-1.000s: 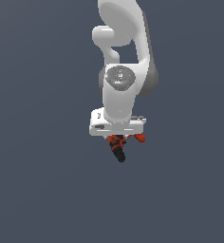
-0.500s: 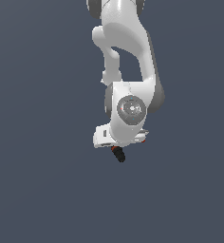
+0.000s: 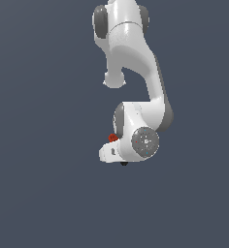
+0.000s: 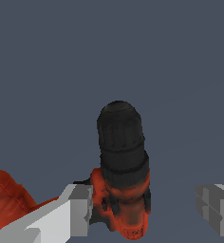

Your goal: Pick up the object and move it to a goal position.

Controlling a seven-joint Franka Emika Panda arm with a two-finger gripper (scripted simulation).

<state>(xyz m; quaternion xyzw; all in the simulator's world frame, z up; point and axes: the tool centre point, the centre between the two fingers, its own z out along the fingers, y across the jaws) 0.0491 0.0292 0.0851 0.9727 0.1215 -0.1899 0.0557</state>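
Observation:
In the wrist view the drill [image 4: 121,156] lies between my fingers, its black chuck pointing away from the camera and its red-orange body nearest the palm. More red-orange [image 4: 7,201] shows behind one finger. My gripper [image 4: 147,209] is open: one finger [image 4: 78,209] is at the drill's side and the other finger [image 4: 216,209] stands well apart from it. In the exterior view the white wrist covers most of the drill; only a red bit [image 3: 113,137] and a black tip [image 3: 123,163] show at the hand [image 3: 111,152].
Only a plain dark grey-blue ground shows around the arm [image 3: 136,63] in both views. No other objects, containers or edges are in view.
The arm has reached further out and the hand has come down over the drill, with the wrist turning. Far less of the drill shows under the hand than before.

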